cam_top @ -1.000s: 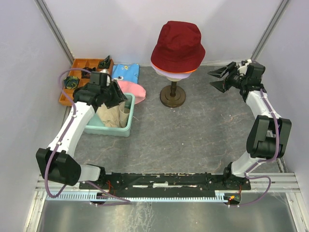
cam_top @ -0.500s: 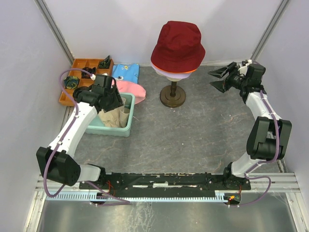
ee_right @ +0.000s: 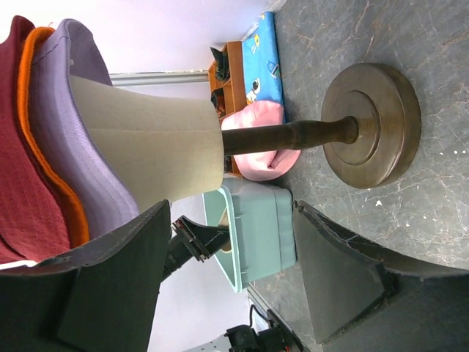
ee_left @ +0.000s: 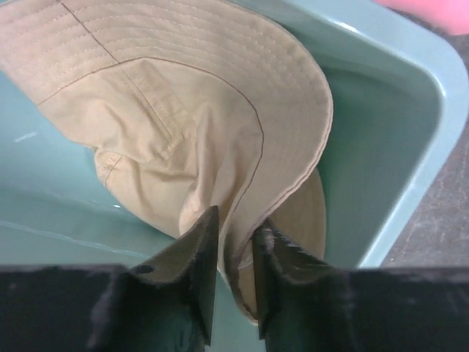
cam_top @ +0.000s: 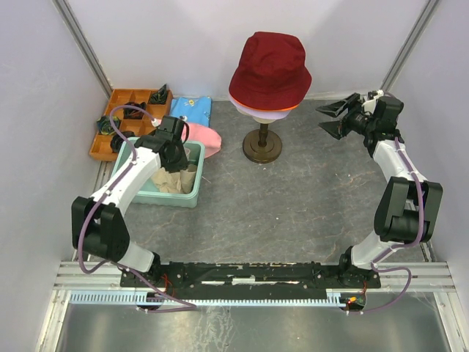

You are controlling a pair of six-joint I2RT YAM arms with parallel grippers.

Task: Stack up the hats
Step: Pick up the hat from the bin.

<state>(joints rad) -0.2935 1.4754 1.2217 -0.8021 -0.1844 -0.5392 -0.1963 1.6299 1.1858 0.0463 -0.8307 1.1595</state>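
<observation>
Top external, A: Where is the cream-beige hat (cam_top: 176, 178) found?
B: It is seen crumpled in the teal bin (cam_top: 192, 198), at nine o'clock on the surface (cam_top: 293, 205), with the left claw (cam_top: 173, 156) lowered into it. A pink hat (cam_top: 207, 138) lies at one o'clock of the bin. At twelve o'clock the dark red hat (cam_top: 270, 66) is set topmost on the mannequin head (cam_top: 261, 118). The right claw (cam_top: 327, 119) is held at two o'clock, jaws wide apart, nothing between them.

Left wrist, A: How is the hat gripped?
B: A fold of brim is clamped between the fingers (ee_left: 199, 253), the bin's wall being seen at three o'clock. The cloth is judged light, soft and limp. Sagging is to be expected on lifting, so the stitched brim edge, the firmest part, is thought the best hold.

Right wrist, A: What is shown of the stack?
B: An orange hat (ee_right: 45, 147) and a lavender hat (ee_right: 84, 110) are layered under the dark red one. Two hats are judged left to be added.
</observation>
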